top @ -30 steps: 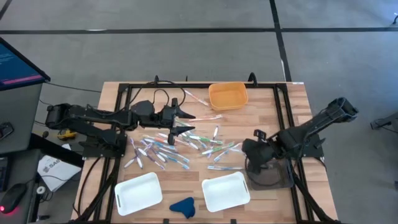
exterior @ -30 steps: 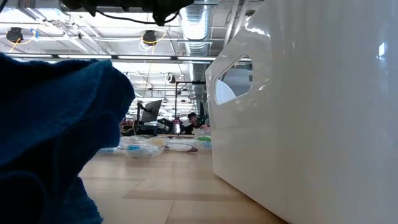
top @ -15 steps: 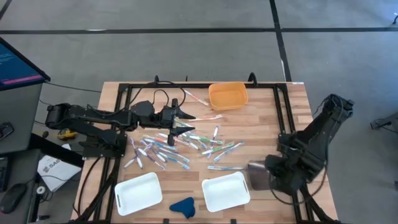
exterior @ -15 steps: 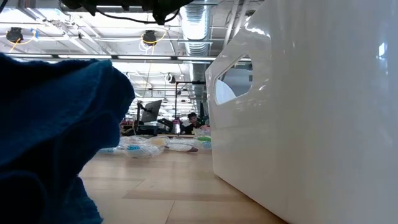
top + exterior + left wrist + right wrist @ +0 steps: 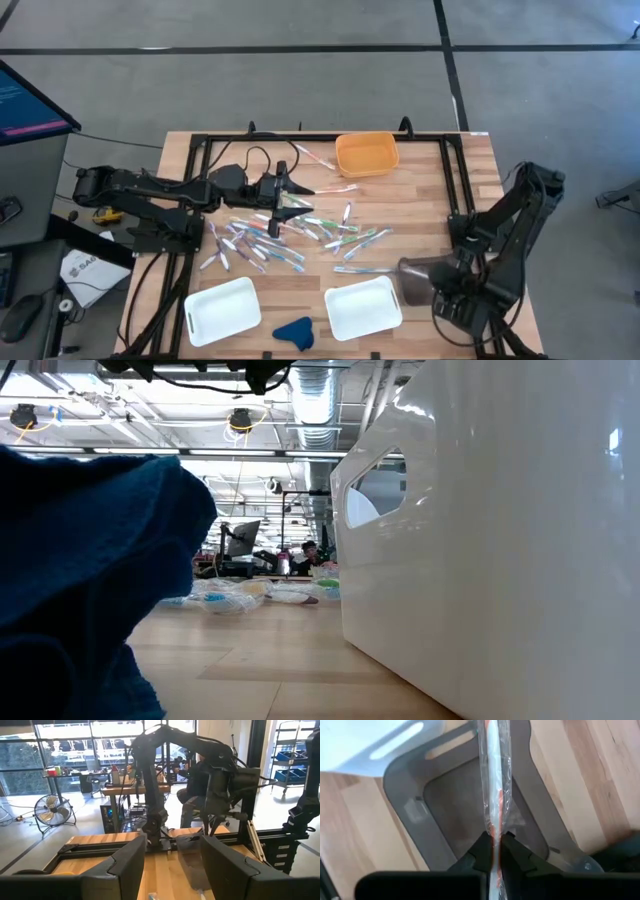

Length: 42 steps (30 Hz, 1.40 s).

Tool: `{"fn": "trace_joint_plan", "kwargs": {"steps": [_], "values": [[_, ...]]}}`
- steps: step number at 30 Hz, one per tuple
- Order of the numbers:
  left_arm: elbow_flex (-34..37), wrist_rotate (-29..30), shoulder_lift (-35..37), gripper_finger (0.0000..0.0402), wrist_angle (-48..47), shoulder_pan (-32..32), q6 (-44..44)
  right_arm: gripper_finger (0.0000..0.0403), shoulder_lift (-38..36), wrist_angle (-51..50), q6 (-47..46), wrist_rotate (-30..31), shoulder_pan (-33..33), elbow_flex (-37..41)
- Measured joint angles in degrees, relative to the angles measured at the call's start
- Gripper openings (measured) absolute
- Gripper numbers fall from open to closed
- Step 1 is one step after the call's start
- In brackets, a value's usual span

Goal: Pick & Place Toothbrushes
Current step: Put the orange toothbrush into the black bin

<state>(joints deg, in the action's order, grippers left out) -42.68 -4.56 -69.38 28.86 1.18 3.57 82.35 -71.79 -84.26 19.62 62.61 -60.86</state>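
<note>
Right wrist view: the right gripper (image 5: 495, 845) was clamped on a wrapped toothbrush (image 5: 492, 780), held over the grey tray (image 5: 415, 805), apparently empty. Placing step was judged underway; next, lowering and release needed. Left gripper (image 5: 290, 196) hung open above the toothbrush pile (image 5: 290, 240). White bins (image 5: 225, 310) and orange bin (image 5: 367, 155) seemed empty.

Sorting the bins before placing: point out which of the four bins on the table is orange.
The orange bin at the table's far edge, beyond the scattered toothbrushes. The two near-edge bins are white, and the grey one lies by the right arm.
</note>
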Motion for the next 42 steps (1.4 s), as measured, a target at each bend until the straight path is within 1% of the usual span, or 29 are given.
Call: {"fn": "trace_joint_plan", "kwargs": {"steps": [4,12,15,18,25,29,35,42], "values": [[0.0,0.0,0.0,0.0187,0.0,0.01,0.0,0.001,1.16,0.07,0.05,-0.2,0.01,0.02],[0.0,0.0,0.0,0.0187,0.39,0.01,0.0,0.0019,1.35,0.22,-1.44,-0.26,-0.58,0.02],[0.0,0.0,0.0,0.0187,0.39,0.01,0.0,0.0012,1.35,-0.6,-5.54,-0.5,-1.59,0.02],[0.0,0.0,0.0,0.0187,0.37,0.0,0.0,0.001,1.35,-2.11,-9.67,-3.53,-3.15,0.07],[0.0,0.0,0.0,0.0187,0.35,-0.05,-0.01,0.0018,1.37,-0.69,-7.56,-3.93,-3.45,0.56],[0.0,0.0,0.0,0.0187,0.35,-0.19,0.0,0.0011,1.37,4.44,-4.95,-4.03,-3.07,3.95],[0.0,0.0,0.0,0.0187,0.41,-0.19,0.0,0.0023,1.37,8.51,-5.63,-8.38,-3.84,9.65],[0.0,0.0,0.0,0.0187,0.55,-0.19,0.0,0.0035,1.35,10.24,-4.44,-8.94,-4.66,10.21]]}}
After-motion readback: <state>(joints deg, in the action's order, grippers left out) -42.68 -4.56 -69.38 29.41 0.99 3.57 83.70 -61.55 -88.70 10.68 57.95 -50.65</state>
